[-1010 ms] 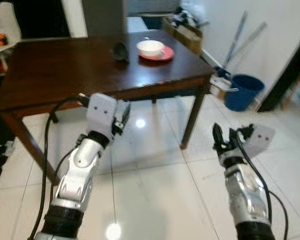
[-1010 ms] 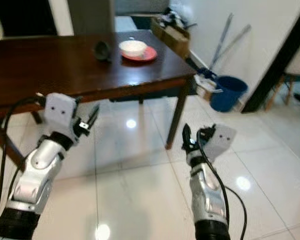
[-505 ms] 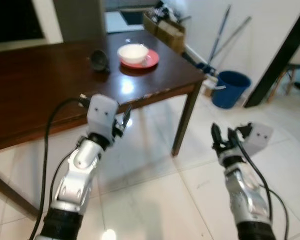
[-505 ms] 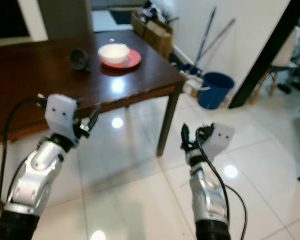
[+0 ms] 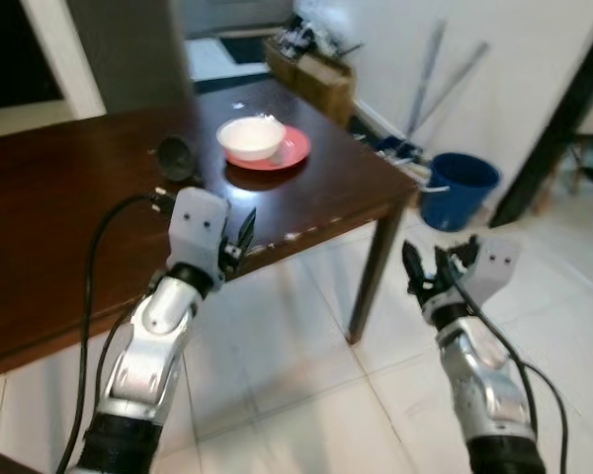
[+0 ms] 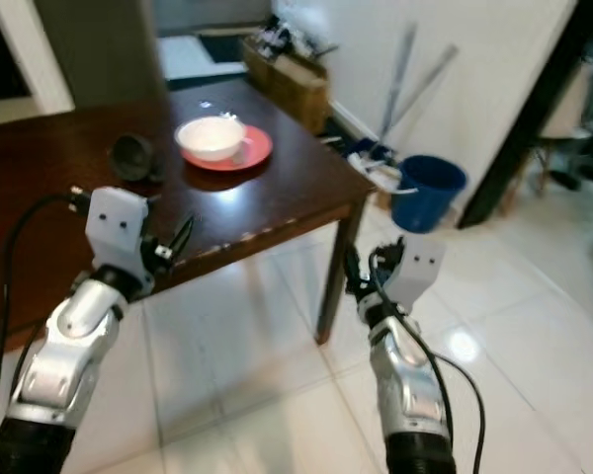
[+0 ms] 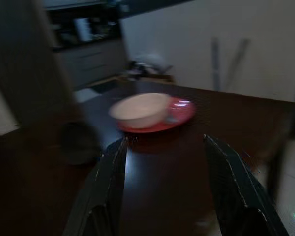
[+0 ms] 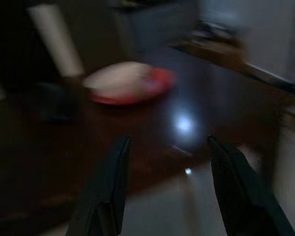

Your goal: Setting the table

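A dark wooden table [image 5: 69, 188] serves as the reference point. Toward its far right corner sits a red plate [image 5: 277, 152] with a white bowl [image 5: 250, 138] resting on it. A small dark cup-like object [image 5: 177, 158] stands just beside the plate, on the side away from the corner; its exact nature cannot be told.

The left arm is raised and extended forward, with the left gripper [image 5: 243, 235] held over the table's near edge, short of the plate. Its two black fingers are spread apart and hold nothing; the left wrist view shows both fingers [image 7: 108, 177] framing the bowl and plate ahead.

The right arm is bent upward off the table's right side, beyond the corner leg, above the pale tiled floor [image 5: 306, 395]. The right gripper [image 5: 427, 272] points up and forward, its fingers parted and empty; the right wrist view, blurred, shows them [image 8: 113, 182] aimed toward the table.

A blue bucket [image 5: 459, 185] stands on the floor well apart from the table, against the white wall.
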Robot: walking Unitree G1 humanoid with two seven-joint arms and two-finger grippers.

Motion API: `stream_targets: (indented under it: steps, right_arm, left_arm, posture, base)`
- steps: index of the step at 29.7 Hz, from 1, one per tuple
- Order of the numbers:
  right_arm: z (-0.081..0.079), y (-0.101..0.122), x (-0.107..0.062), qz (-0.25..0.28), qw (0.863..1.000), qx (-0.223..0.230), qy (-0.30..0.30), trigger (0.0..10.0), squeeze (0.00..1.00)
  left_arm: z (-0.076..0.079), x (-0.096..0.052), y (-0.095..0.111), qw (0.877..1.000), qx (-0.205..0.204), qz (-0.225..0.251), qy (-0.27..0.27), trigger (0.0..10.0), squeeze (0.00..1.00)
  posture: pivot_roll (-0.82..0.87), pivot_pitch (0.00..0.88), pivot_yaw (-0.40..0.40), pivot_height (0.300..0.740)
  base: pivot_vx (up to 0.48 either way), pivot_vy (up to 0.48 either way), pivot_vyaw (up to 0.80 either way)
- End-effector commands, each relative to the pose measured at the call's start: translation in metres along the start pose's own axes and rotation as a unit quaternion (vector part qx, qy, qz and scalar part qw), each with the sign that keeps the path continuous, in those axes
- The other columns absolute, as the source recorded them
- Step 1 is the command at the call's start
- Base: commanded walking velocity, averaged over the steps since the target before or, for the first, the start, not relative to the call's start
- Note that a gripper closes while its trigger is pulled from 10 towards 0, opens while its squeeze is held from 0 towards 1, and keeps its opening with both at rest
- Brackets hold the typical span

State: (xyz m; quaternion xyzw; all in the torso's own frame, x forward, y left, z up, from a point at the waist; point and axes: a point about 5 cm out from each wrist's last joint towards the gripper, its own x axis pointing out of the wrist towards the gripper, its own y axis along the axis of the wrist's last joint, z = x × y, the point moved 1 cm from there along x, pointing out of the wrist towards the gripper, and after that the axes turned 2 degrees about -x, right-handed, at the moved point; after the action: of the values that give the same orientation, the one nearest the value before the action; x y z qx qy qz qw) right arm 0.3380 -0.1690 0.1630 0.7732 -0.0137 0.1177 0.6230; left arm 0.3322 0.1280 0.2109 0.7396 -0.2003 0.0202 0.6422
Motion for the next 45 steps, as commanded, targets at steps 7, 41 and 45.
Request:
stream_targets:
  steps: [7,41,45]
  right_arm:
    - [-0.022,-0.010,-0.001,-0.021,0.999,0.010,0.040,10.0,0.00]
    - [-0.017,-0.040,-0.011,-0.103,0.965,-0.201,0.136,10.0,0.00]
    - [-0.023,-0.037,-0.004,-0.085,0.965,-0.206,0.136,10.0,0.00]
  left_arm:
    - [-0.008,-0.005,-0.006,1.000,0.006,-0.014,0.014,10.0,0.00]
    - [0.023,-0.035,0.025,0.966,-0.003,-0.045,-0.254,10.0,0.00]
    - [0.017,-0.038,0.026,0.964,0.027,-0.058,-0.259,10.0,0.00]
  posture:
    - [0.01,0.028,0.050,0.740]
    - [0.05,0.052,0.060,0.740]
    - [0.08,0.060,0.064,0.740]
  base:
    - [0.480,0.000,0.80]
    - [0.182,0.000,0.02]
    - [0.000,0.000,0.00]
